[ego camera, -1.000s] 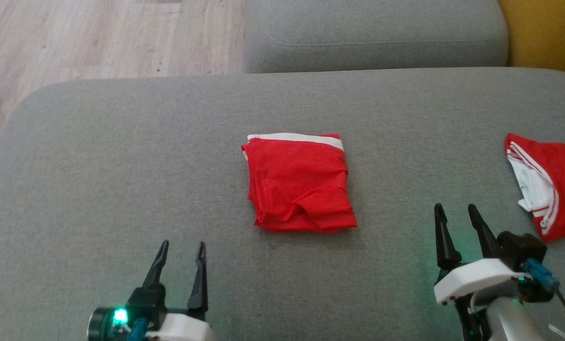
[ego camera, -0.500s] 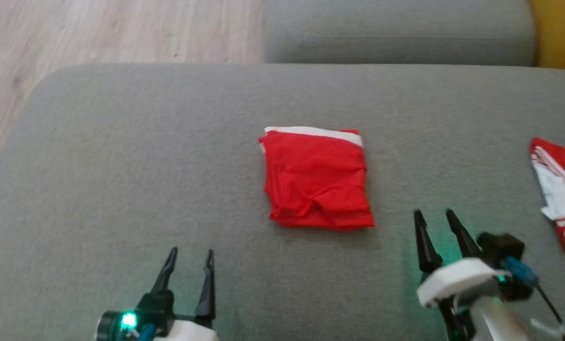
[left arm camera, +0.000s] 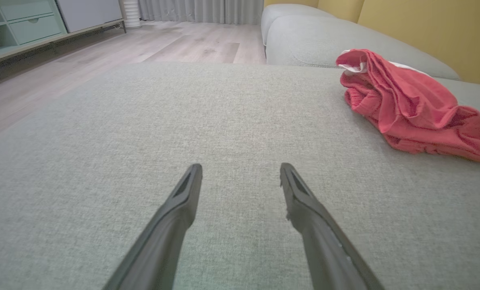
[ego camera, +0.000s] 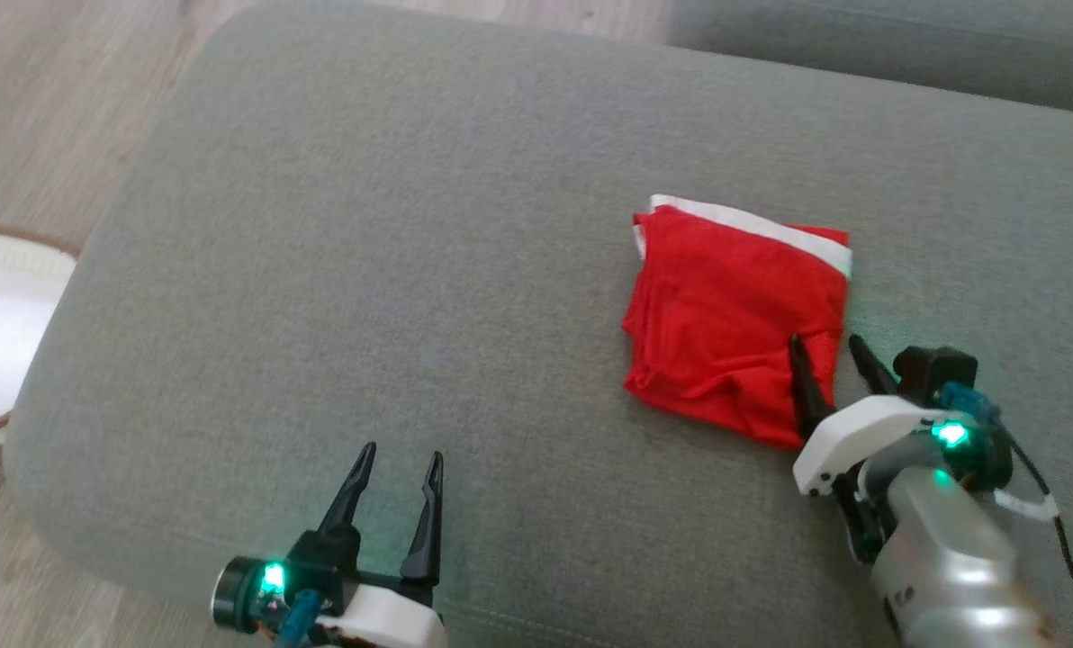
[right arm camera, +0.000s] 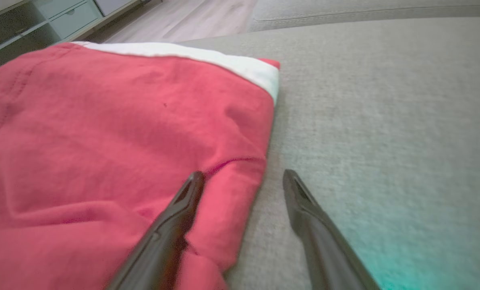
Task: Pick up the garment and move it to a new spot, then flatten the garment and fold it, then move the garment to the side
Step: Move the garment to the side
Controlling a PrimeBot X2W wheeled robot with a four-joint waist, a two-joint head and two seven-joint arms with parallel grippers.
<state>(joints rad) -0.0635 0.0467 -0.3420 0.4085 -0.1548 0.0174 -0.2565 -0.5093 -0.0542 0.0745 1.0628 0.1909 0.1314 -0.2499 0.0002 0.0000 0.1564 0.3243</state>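
Straddling the garment (ego camera: 725, 315) edge, the right gripper (ego camera: 825, 340) stands spread.

The garment (ego camera: 734, 315) is showing as soft, matt red cloth with a white band. The sofa (ego camera: 392, 270) is wearing coarse grey weave, matt. The floor (ego camera: 50, 90) is looking like pale wood. The fingers (left arm camera: 304, 209) are looking like dark matt plastic, and the forearm (ego camera: 942, 558) is gleaming silvery.

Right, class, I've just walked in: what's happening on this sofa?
A two-armed robot is working on a folded red fabric garment with a white band, lying on a grey upholstered sofa cushion. Its open right gripper straddles the garment's near right edge, gripping nothing. The open left gripper hovers over the cushion, apart from the garment.
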